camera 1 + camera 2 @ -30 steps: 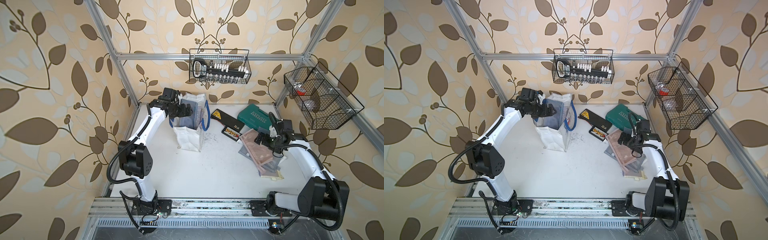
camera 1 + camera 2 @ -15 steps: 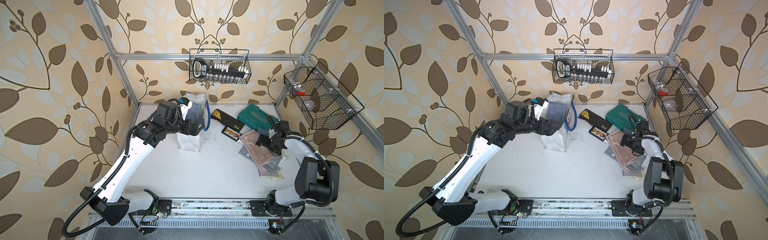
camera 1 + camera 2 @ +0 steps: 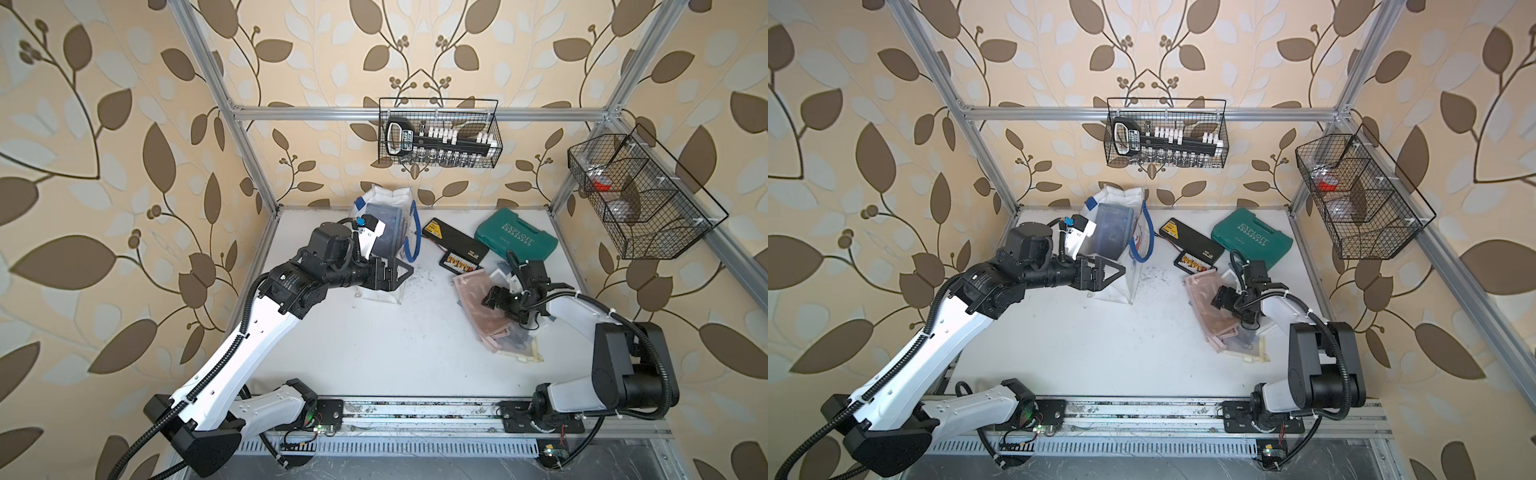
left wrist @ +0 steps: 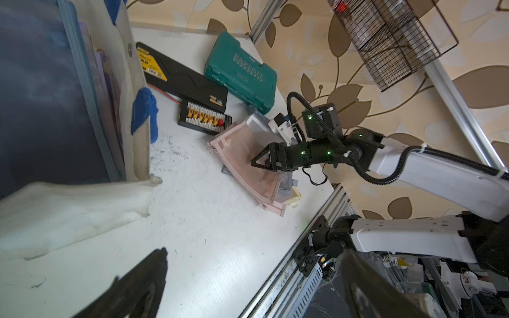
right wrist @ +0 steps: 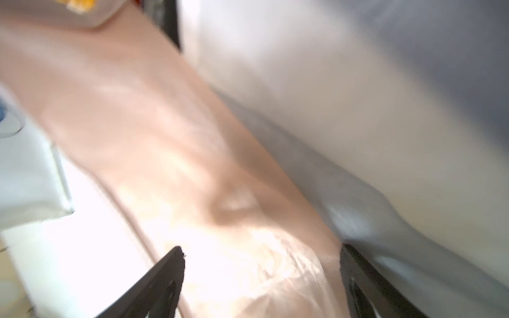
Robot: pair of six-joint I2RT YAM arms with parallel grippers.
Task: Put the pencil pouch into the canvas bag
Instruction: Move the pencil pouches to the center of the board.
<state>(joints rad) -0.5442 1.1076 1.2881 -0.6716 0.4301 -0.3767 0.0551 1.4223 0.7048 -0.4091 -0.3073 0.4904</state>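
The canvas bag (image 3: 374, 293) (image 3: 1121, 195) (image 4: 132, 82) stands upright at the back left, white with blue handles, and a dark blue pouch (image 3: 388, 232) sits inside it. A pink see-through pencil pouch (image 3: 473, 291) (image 3: 1202, 291) (image 4: 237, 148) (image 5: 165, 124) tops a stack of flat pouches at the right. My right gripper (image 3: 489, 299) (image 3: 1219, 300) (image 4: 257, 162) (image 5: 261, 269) is down on it, open, with the pink film between its fingers. My left gripper (image 3: 401, 275) (image 3: 1115, 274) (image 4: 256, 286) hangs open and empty in front of the bag.
A green tool case (image 3: 515, 239), a black flat case (image 3: 453, 239) and a connector board (image 3: 461, 262) lie behind the pouch stack. Grey and cream pouches (image 3: 519, 353) lie under the pink one. Wire baskets (image 3: 438, 137) (image 3: 640, 195) hang on the back and right walls.
My left gripper has drawn back from the bag's mouth and risen in front of the bag. My right gripper has shifted left onto the pink pouch, its jaws a little narrower.
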